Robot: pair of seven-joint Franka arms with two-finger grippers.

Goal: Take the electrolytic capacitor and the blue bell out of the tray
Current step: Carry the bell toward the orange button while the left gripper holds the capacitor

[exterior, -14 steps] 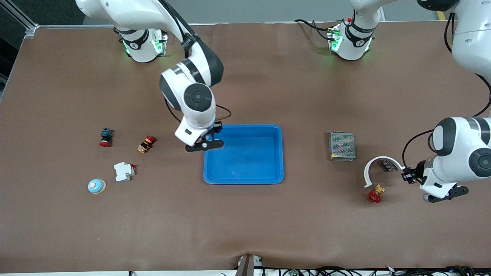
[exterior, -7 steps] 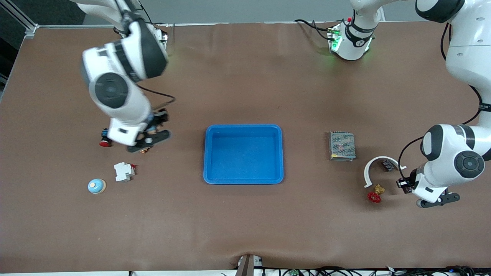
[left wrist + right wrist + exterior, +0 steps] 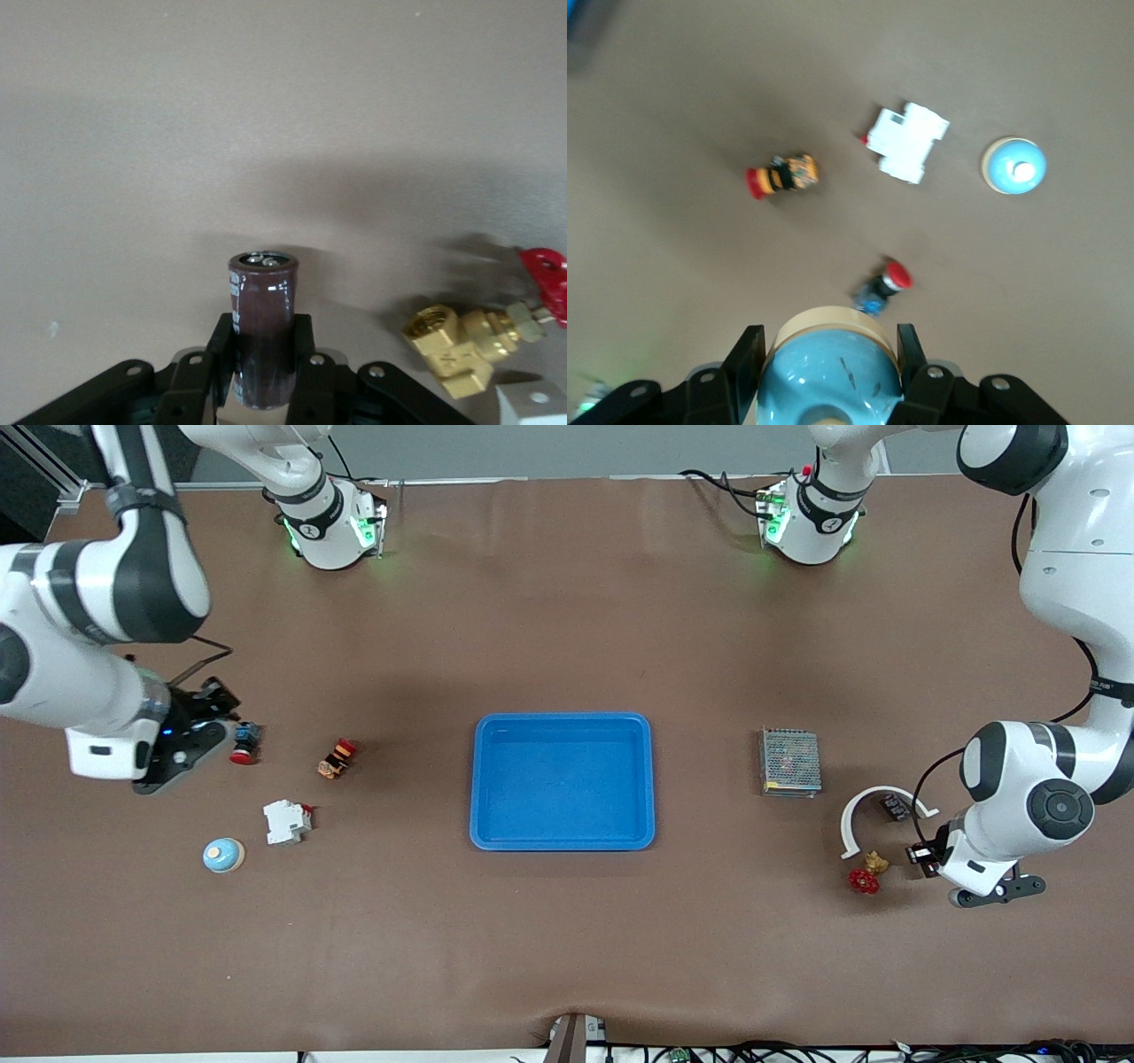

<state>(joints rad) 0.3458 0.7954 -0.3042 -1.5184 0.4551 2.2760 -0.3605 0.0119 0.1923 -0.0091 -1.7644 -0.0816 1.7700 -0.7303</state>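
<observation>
Left wrist view gives me the left gripper [image 3: 262,376] clamped on the brown capacitor [image 3: 262,323], upright over the worktop [image 3: 567,921] near its left-arm end, beside a brass valve [image 3: 452,341]. My right gripper [image 3: 824,376] grips a light blue bell [image 3: 826,376] over the right-arm end, above a red pushbutton [image 3: 882,285].
</observation>
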